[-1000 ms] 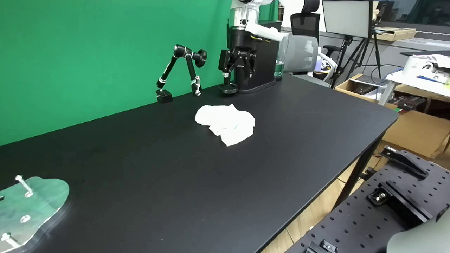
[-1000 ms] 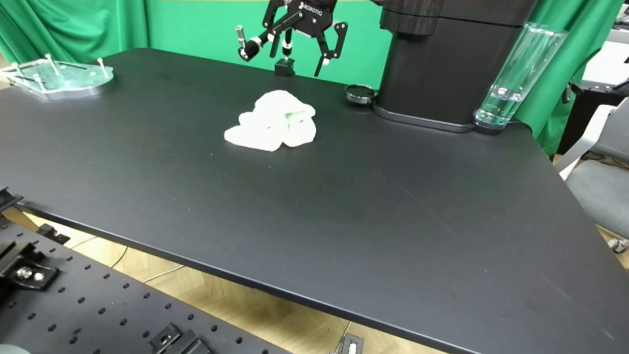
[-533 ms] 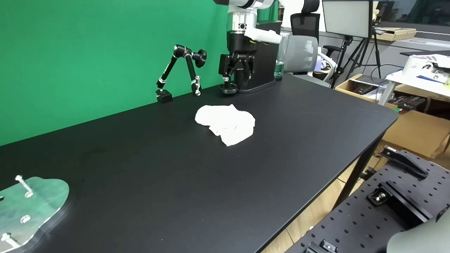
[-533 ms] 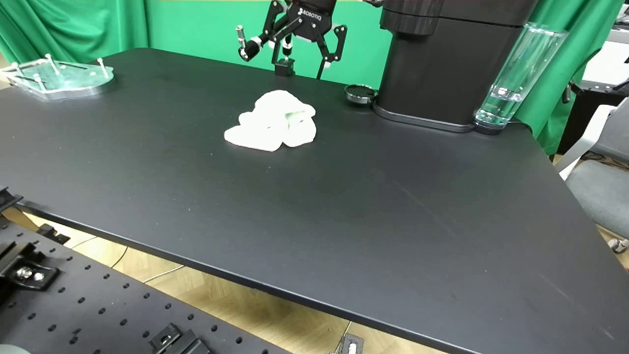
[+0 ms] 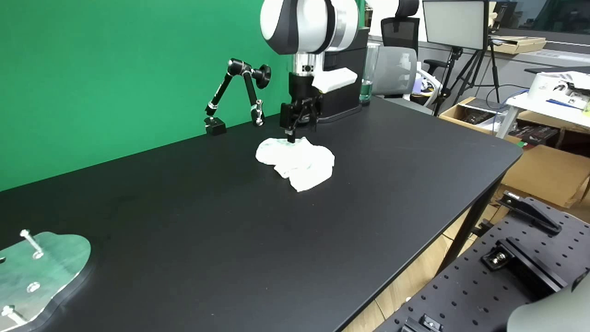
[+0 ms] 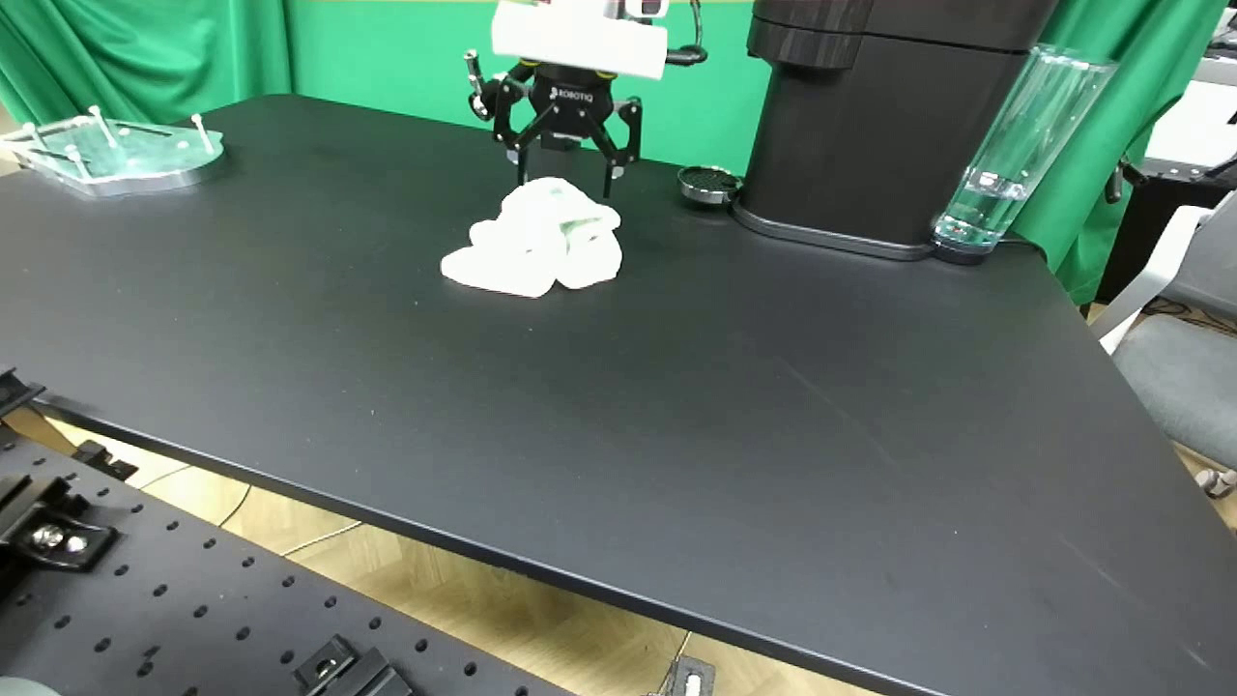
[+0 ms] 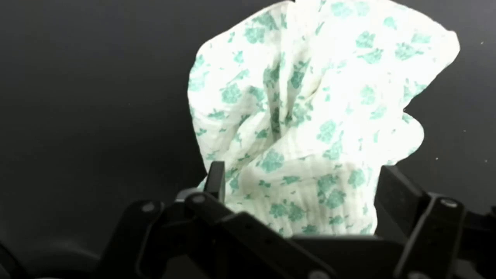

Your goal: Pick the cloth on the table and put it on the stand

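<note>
The cloth (image 5: 304,163) is white with green flowers and lies crumpled on the dark table. It also shows in an exterior view (image 6: 541,242) and fills the middle of the wrist view (image 7: 310,128). My gripper (image 5: 302,132) points down at the cloth's wall-side edge, fingers apart and nothing held. In the wrist view the gripper (image 7: 302,169) has its fingertips on either side of the cloth's near part. I cannot tell whether they touch it. A clear plate with upright pegs (image 5: 60,251), perhaps the stand, lies at the table's far end from the black machine.
A black machine (image 6: 889,145) with a clear water tank (image 6: 1024,145) stands near the wall, a round metal tray (image 6: 708,184) at its foot. A black jointed arm mount (image 5: 237,69) rises by the green wall. A perforated plate (image 6: 242,599) lies beyond the table's edge.
My gripper has come down and forward from above the back of the table to the cloth's wall-side edge, fingers still apart. The cloth has not moved.
</note>
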`<act>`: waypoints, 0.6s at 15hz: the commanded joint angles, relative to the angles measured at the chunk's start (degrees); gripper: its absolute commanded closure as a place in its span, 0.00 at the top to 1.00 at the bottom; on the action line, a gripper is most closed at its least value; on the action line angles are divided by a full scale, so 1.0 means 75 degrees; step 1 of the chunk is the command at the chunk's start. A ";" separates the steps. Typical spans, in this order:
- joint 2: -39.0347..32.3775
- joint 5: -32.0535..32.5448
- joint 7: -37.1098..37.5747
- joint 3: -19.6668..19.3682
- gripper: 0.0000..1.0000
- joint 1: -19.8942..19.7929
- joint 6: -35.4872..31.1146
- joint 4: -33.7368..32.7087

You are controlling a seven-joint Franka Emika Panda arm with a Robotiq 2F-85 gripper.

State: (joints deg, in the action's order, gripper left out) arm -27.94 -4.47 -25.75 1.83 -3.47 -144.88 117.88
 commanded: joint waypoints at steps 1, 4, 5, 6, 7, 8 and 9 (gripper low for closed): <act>-0.0281 -0.0148 0.0210 0.0384 1.00 -0.0224 -0.1117 0.0199; -0.0498 -0.0294 0.0223 0.0679 0.75 -0.0439 -0.1691 0.0253; -0.0524 -0.0311 0.0248 0.0747 0.74 -0.0497 -0.1880 0.0300; -0.0534 -0.0365 0.0221 0.0863 0.70 -0.0594 -0.1990 0.0328; -0.0546 -0.0392 0.0219 0.0940 0.61 -0.0664 -0.2100 0.0345; -0.0541 -0.0402 0.0206 0.1026 0.54 -0.0742 -0.2201 0.0367; -0.0526 -0.0401 0.0211 0.1091 0.47 -0.0803 -0.2280 0.0386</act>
State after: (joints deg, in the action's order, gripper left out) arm -32.79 -7.09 -25.46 7.84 -7.30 -159.88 119.60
